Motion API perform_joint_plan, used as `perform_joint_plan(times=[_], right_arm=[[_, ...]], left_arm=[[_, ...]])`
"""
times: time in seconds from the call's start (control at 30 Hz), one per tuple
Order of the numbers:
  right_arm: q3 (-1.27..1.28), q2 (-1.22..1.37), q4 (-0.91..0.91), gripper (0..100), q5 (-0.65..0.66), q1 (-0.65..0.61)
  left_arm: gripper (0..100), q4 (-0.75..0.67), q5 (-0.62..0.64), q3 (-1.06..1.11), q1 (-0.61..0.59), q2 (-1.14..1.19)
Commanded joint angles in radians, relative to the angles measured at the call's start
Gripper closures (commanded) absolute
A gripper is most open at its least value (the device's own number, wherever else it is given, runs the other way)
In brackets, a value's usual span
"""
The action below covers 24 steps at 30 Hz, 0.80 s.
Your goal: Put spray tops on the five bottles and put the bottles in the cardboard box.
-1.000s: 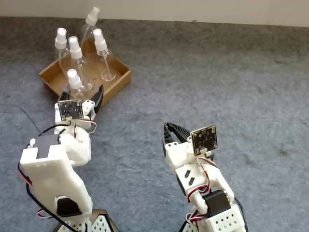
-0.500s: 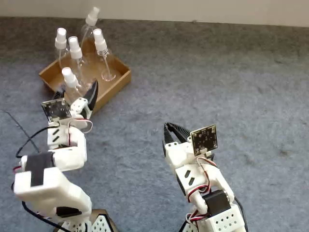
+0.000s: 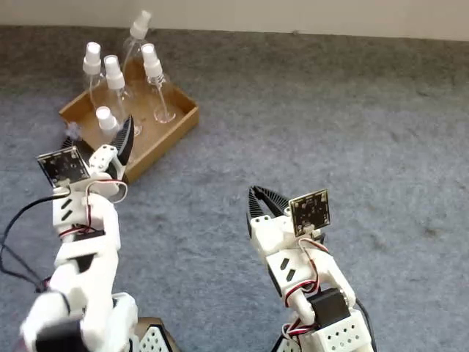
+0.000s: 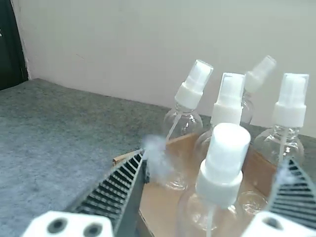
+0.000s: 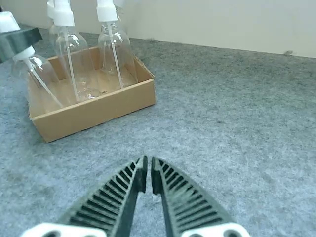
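Cardboard box (image 3: 170,136): a shallow open tray on the grey carpet (image 3: 330,110), on my left arm's side toward the pale wall (image 3: 293,11); one corner points back at my arms.
Contents: five clear bottles, each with a white spray top.
Nearest bottle (image 4: 222,168): at the box's near left edge, between my left fingers, clearly tilted, spray top leaning toward my left gripper.
Middle three (image 3: 92,59) (image 3: 112,72) (image 3: 152,62): upright on the box floor, long axes vertical, close together.
Far bottle (image 3: 139,26): at the back corner, tilted, with its top leaning toward the wall; I cannot tell whether its base sits inside the rim.
Left gripper (image 3: 102,130): over the box's near edge, spread wide, a finger on either side of the nearest bottle with a gap visible on each side.
Right gripper (image 5: 148,170): low over the carpet, well apart from the box and pointing roughly toward it, fingertips drawn together to a thin slit and holding nothing.
Room: carpet stretches between my right gripper and the box's near wall.
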Motion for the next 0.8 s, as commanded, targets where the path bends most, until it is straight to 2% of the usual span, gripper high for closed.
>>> perform_joint_plan(times=[0.0, 0.2, 0.37, 0.53, 0.77], right_arm=[[0.136, -0.007, 0.002, 97.8, 0.009, 0.012], [0.136, -0.007, 0.002, 97.8, 0.009, 0.012], [0.136, -0.007, 0.002, 97.8, 0.009, 0.012], [0.136, -0.007, 0.002, 97.8, 0.009, 0.012], [0.136, -0.007, 0.002, 97.8, 0.009, 0.012]], left_arm=[[66, 0.299, 0.015, -0.016, -0.002, -0.259], [66, 0.763, 0.012, -0.042, 0.03, -0.647], [66, 1.194, 0.012, -0.236, 0.093, -0.805], [66, 1.464, 0.009, -0.455, 0.151, -0.731], [66, 1.783, 0.015, -0.777, 0.176, -0.424]])
